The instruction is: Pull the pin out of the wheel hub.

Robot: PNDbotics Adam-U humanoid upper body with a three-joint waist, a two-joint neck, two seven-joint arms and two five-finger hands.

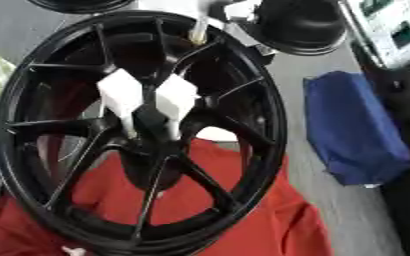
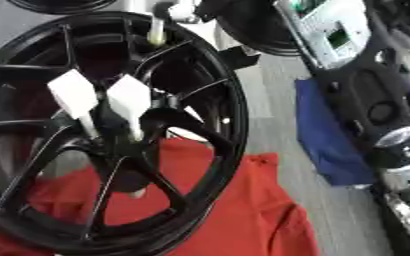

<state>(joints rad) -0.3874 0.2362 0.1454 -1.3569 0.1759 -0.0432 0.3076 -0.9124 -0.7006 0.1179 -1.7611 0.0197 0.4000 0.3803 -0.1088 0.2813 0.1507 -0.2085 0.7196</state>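
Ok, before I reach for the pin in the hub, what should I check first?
1. Pins seated: ok. Two white-headed pins stand side by side in the hub.
2. Which pin to pull: cannot tell; both look alike.
3. Left hand in view: not ok, it shows in neither view.
4. Right hand in view: ok; its fingers show at the top edge.
5. Path to the pin heads: ok, nothing stands in front of them.
6. Wheel steadied: cannot tell; it is over a red cloth, its support hidden.
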